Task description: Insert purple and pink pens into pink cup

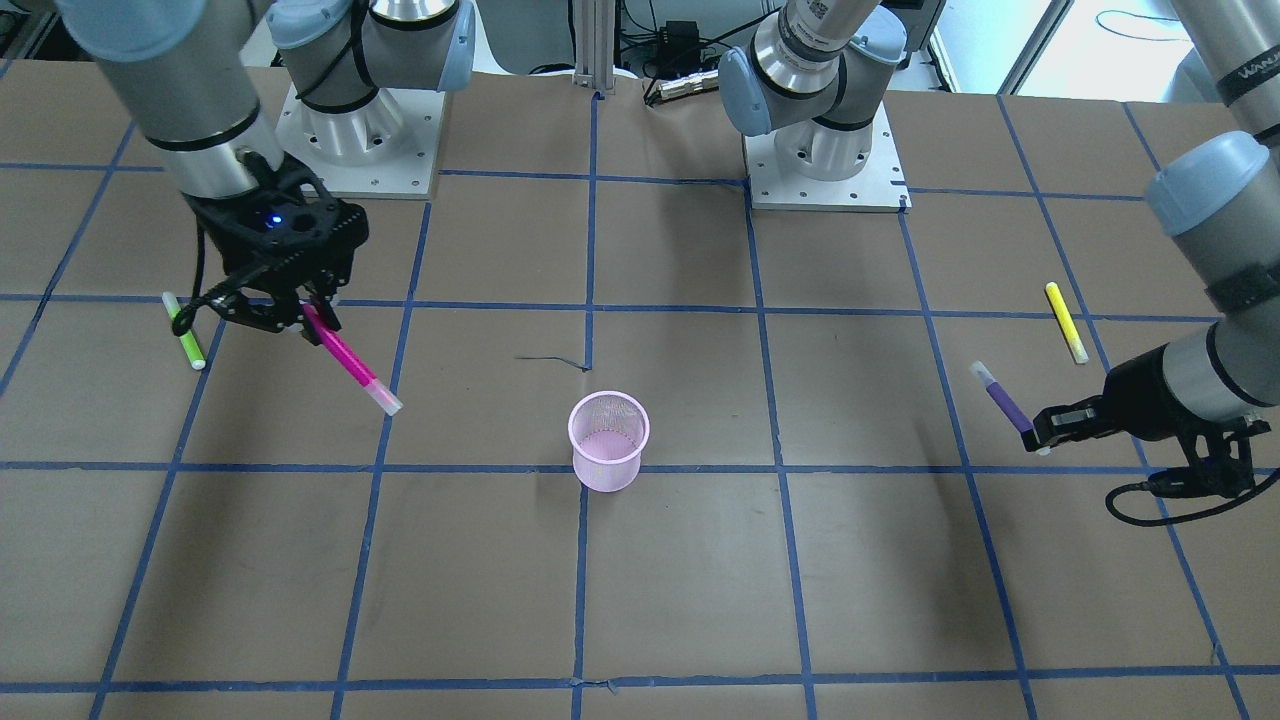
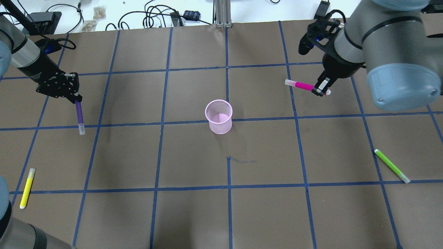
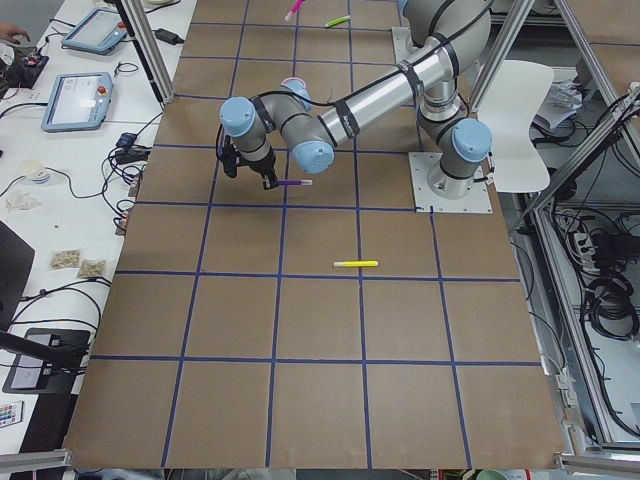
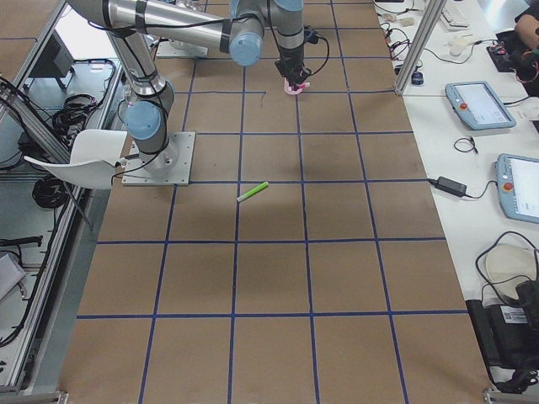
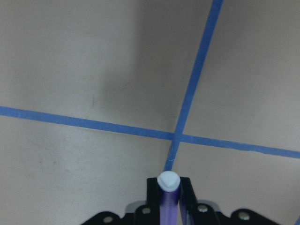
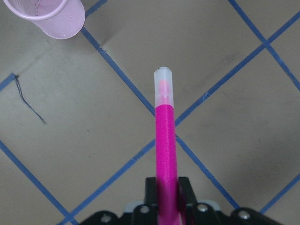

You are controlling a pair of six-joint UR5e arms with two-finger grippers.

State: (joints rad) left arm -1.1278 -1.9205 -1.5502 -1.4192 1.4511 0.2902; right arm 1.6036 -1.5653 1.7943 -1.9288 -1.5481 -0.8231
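Note:
The pink mesh cup (image 2: pixel 218 116) stands upright and empty at the table's middle; it also shows in the front view (image 1: pixel 608 440) and at the top left of the right wrist view (image 6: pixel 49 16). My right gripper (image 2: pixel 320 89) is shut on the pink pen (image 2: pixel 299 84) (image 6: pixel 165 136), held above the table to the cup's right with its clear cap pointing toward the cup (image 1: pixel 350 365). My left gripper (image 2: pixel 73 98) is shut on the purple pen (image 2: pixel 80 116) (image 1: pixel 1003 400), held above the table far left of the cup (image 5: pixel 168 197).
A yellow pen (image 2: pixel 27 187) lies at the near left and a green pen (image 2: pixel 391 165) at the near right of the overhead view. Blue tape lines grid the brown table. Both arm bases (image 1: pixel 825 150) stand at the table's robot side.

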